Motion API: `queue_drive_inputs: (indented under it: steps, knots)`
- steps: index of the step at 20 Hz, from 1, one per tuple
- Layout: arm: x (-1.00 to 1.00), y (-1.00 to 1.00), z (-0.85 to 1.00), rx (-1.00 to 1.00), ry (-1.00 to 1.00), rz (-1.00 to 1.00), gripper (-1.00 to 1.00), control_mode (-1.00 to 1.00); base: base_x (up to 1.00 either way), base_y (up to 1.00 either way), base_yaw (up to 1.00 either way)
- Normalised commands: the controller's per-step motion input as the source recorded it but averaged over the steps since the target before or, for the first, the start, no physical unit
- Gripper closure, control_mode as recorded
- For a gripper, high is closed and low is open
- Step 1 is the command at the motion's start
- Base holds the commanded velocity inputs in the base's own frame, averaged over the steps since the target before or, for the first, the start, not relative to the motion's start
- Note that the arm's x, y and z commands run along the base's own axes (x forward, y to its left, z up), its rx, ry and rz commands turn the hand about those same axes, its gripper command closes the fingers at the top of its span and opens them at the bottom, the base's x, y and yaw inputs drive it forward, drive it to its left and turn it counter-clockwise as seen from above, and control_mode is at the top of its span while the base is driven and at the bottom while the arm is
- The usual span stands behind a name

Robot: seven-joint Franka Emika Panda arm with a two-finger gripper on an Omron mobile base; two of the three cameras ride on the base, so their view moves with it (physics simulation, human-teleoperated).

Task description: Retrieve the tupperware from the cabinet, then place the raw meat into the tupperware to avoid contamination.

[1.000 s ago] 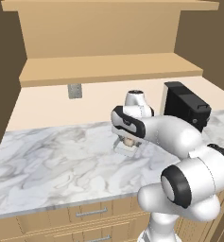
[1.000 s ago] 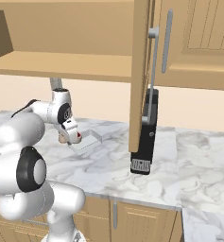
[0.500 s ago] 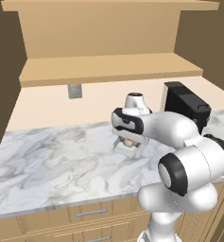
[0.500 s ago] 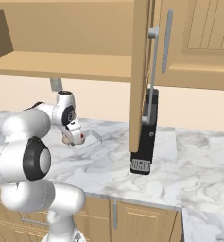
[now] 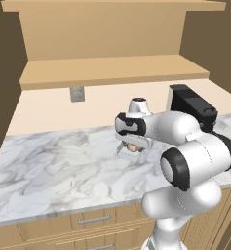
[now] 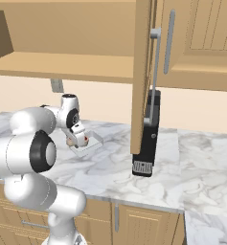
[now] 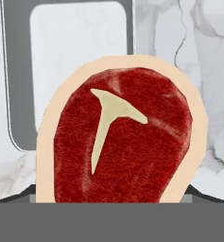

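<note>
— What does the room look like behind the work area?

— A plain cream back wall [image 5: 48, 110] rises behind a white marble counter with grey veining [image 5: 48, 171]. A small grey wall outlet plate [image 5: 77, 93] sits on that wall above the counter's back edge.

— And under the counter?

— Light-wood base drawers with short horizontal grey handles [image 5: 91, 220] run beneath the counter's front edge.

— Anything standing on it?

— A tall black coffee machine [image 6: 148, 139] stands toward the counter's right end, close to the back edge. The light is even and soft.
</note>
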Motion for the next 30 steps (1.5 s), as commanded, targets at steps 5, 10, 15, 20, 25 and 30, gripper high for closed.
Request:
queue_drive_inputs:
  steps: [5,10,15,20,25,30]
  knots:
    - [0.12,-0.06,-0.15,0.0,0.0,0.0,1.0,-1.0,0.0,0.0,0.0]
    - [0.14,-0.01,-0.12,0.0,0.0,0.0,-1.0,-1.0,0.0,0.0,0.0]
    - [0.13,0.0,-0.09,0.0,0.0,0.0,-1.0,-1.0,0.0,0.0,0.0]
    - [0.11,0.0,-0.04,0.0,0.0,0.0,-1.0,-1.0,0.0,0.0,0.0]
    - [0.1,0.0,-0.02,0.0,0.0,0.0,-1.0,-1.0,0.0,0.0,0.0]
    - [0.1,-0.01,-0.02,0.0,0.0,0.0,-1.0,-1.0,0.0,0.0,0.0]
